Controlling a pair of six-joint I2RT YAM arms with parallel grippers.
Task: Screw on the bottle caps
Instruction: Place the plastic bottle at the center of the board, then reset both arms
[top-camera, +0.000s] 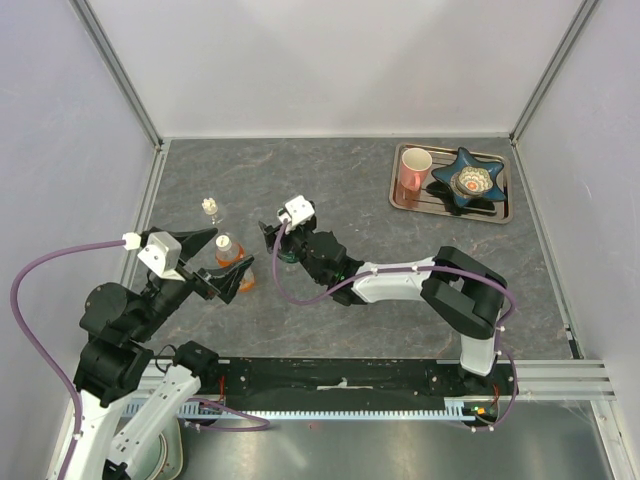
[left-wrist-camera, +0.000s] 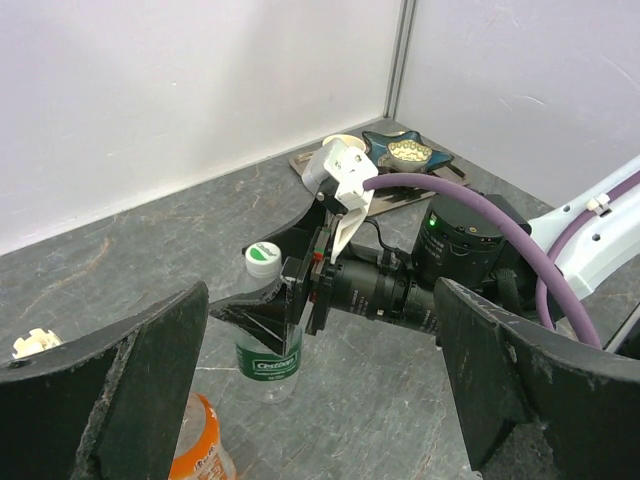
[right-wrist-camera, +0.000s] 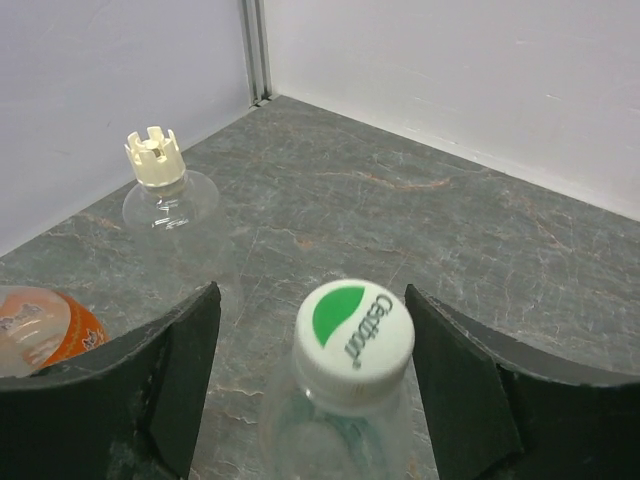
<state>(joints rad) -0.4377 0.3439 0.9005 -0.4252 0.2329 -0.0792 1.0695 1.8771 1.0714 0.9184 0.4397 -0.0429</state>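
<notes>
**Cap seated on the green-label bottle, right fingers standing off**

We're at the green-label bottle (right-wrist-camera: 330, 430), upright in the middle of the desk (top-camera: 330, 170). Its white cap (right-wrist-camera: 355, 335), the one with the green mark, sits square on the neck. The right fingers (right-wrist-camera: 470, 390) are apart, one on each side of that cap with a gap showing on both sides, so nothing is gripped.

Over on the other side, the left fingers (left-wrist-camera: 120, 380) are spread wide. The orange bottle (left-wrist-camera: 200, 450) stands below them, near the green-label one, and as far as I can see it isn't clamped. It wears a white cap. Further back toward the left wall, well apart from the action, the clear bottle (right-wrist-camera: 165, 200) carries a cream notched cap (right-wrist-camera: 155, 158).

My read is that the step in hand is tightening this green-marked cap, and this looks like the gap between twists. The pictures don't show whether the thread is fully home.

The next move calls for the right fingers to close squarely on the cap's rim, centred, then turn. One thing to watch: the bottle looks light and nothing is holding its body, so it could spin with the cap. A steadying clamp from the left fingers would help. If the cap proves tight, the orange bottle is the natural next stop.
</notes>
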